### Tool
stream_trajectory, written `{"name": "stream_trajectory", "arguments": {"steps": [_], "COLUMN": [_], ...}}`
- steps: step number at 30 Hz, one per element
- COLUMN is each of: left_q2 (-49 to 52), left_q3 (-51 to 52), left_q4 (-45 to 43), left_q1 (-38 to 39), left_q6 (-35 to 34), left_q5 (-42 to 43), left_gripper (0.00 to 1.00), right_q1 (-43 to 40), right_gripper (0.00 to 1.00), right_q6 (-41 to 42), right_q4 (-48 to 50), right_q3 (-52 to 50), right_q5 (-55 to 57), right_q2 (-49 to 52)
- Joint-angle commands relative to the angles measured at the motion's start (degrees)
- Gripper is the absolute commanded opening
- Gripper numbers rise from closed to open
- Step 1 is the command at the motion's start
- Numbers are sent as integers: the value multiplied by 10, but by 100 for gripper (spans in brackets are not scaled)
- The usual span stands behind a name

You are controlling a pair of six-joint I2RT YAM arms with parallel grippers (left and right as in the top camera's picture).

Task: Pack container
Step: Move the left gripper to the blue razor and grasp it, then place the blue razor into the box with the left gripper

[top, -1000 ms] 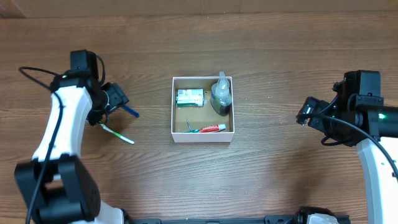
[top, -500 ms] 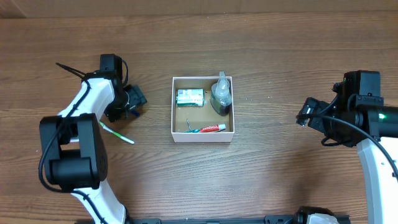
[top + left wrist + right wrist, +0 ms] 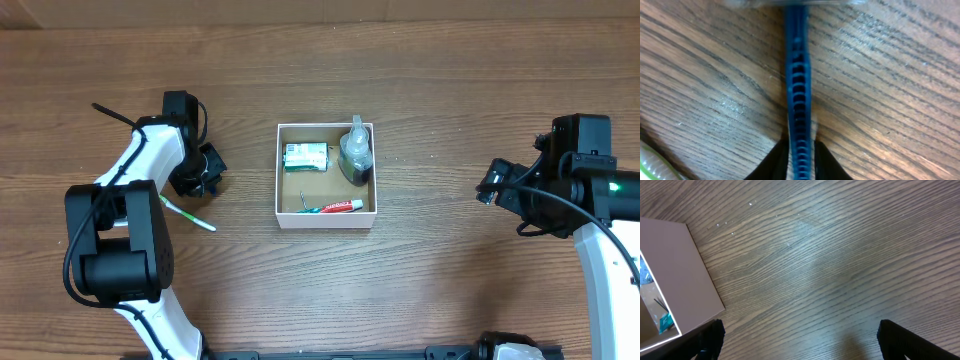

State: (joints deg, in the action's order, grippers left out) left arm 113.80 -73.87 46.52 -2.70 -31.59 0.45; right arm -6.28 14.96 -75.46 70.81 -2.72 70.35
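Observation:
The container [image 3: 325,221], a white-walled square box, sits mid-table and holds a green-white pack [image 3: 305,156], a clear bottle [image 3: 355,155] and a red tube [image 3: 342,206]. Left of it, my left gripper [image 3: 205,172] is low on the table. In the left wrist view it [image 3: 801,150] is closing on a blue ribbed handle [image 3: 797,75] that lies along the wood; the handle's far end is blurred. My right gripper [image 3: 490,183] hovers right of the container, open and empty [image 3: 800,340], with the container's wall [image 3: 680,270] at its left.
A green-white toothbrush [image 3: 188,214] lies on the table just below the left gripper, and its end shows in the left wrist view [image 3: 652,165]. The table is bare brown wood [image 3: 440,290].
The left arm swung toward the blue handle and came down over it, and its jaws are closing on it. The right arm and the container stayed still.

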Motion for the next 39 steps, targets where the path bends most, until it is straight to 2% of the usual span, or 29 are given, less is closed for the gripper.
{"name": "stream_trajectory", "arguments": {"steps": [1,4,7,12,16,19,22,24,26,28,33,35,38,39], "left_q2": [22,22,18,-12,-85,-147,-149,-140,-127,-105,-61,-56,-56,-56], "left_q3": [4,3,-23,-177,-277,-278,-276,-257,-224,-187,-172,-172,-172,-172], "left_q4": [7,11,32,141,184,202,228,233,226,204,201,201,201,201], "left_q1": [1,1,1,12,72,154,228,270,297,320,341,342,342,342], "left_q6": [-4,-4,1,44,91,58,26,-25,-64,-64,-64,-64,-63,-63], "left_q5": [6,5,0,-41,-51,-51,-52,-51,-37,-20,12,11,11,11], "left_gripper": [12,5,4,4,4,4,4,4,4,4,4,8,38,43], "right_q1": [2,2,2,2,2,2,2,2,2,2,2,2,2,2], "right_gripper": [100,100,100,100,100,100,100,100,100,100,100,100,100,100], "right_q6": [-2,-2,-2,-2,-2,-2,-2,-2,-2,-2,-2,-2,-2,-2], "right_q4": [3,3,3,4,6,7,8,8,8,8,8,8,7,7], "right_q3": [0,0,0,0,0,0,0,0,0,0,0,0,0,0], "right_q5": [0,0,1,1,1,1,1,1,1,1,1,1,1,1], "right_q2": [-2,-2,-2,-2,-2,-2,-2,-2,-2,-2,-2,-2,-2,-2]}}
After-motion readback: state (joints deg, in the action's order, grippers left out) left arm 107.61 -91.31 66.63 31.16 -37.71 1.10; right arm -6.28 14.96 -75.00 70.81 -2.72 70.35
